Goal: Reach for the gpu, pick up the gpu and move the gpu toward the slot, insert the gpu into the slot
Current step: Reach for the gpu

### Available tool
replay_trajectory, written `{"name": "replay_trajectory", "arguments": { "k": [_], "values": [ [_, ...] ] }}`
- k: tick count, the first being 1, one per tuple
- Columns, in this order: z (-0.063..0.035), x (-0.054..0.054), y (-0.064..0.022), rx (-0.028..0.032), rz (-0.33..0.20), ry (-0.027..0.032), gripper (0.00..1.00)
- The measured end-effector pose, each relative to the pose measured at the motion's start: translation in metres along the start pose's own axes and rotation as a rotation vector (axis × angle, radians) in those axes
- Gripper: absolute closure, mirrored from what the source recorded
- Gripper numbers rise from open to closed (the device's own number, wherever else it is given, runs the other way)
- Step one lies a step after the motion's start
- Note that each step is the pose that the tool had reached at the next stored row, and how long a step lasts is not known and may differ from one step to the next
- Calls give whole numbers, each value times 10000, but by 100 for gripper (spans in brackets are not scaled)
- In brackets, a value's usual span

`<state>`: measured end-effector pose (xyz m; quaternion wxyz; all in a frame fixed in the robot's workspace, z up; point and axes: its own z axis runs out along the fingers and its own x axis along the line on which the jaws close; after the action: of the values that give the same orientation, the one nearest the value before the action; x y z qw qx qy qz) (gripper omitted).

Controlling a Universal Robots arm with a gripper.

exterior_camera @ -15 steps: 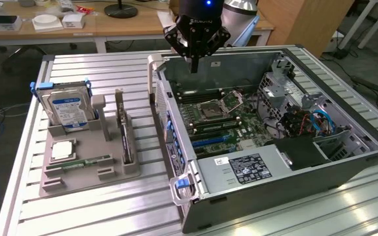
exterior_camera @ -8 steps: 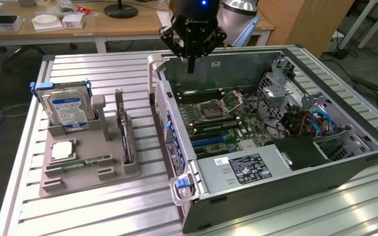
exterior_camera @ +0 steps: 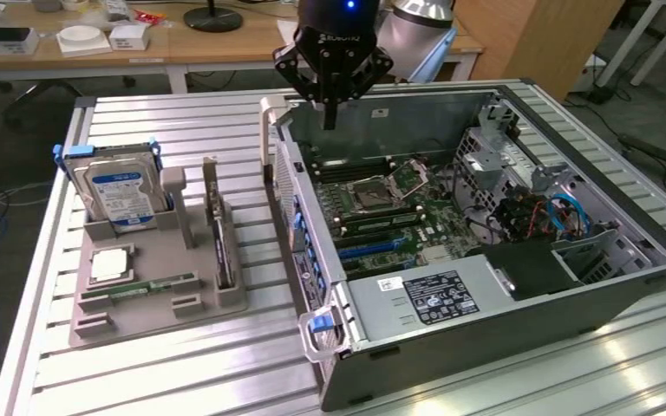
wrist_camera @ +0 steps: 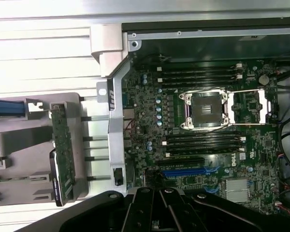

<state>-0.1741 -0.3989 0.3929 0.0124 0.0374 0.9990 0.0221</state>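
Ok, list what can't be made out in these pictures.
- Gpu faces: exterior view, it stands edge-on in the grey holder.
- Hard drive: wrist view, cut off by the picture's edge.
- Part of the motherboard: wrist view, hidden behind the gripper.
- Power supply label: exterior view, print too small.

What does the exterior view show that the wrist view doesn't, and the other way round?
The exterior view adds the blue-labelled hard drive, the memory stick, the power supply and the desk behind. The wrist view adds a straight-down look at the top edge of the gpu. Both share the gpu standing on edge in the grey holder, the shut gripper above the open case, the processor socket and the blue slot.
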Motion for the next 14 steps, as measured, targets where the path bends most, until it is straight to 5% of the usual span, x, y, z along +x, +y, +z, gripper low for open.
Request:
{"name": "replay_trajectory", "arguments": {
  "k": [14],
  "values": [
    [-3,161,-12,0,-1,0,90]
  ]
}}
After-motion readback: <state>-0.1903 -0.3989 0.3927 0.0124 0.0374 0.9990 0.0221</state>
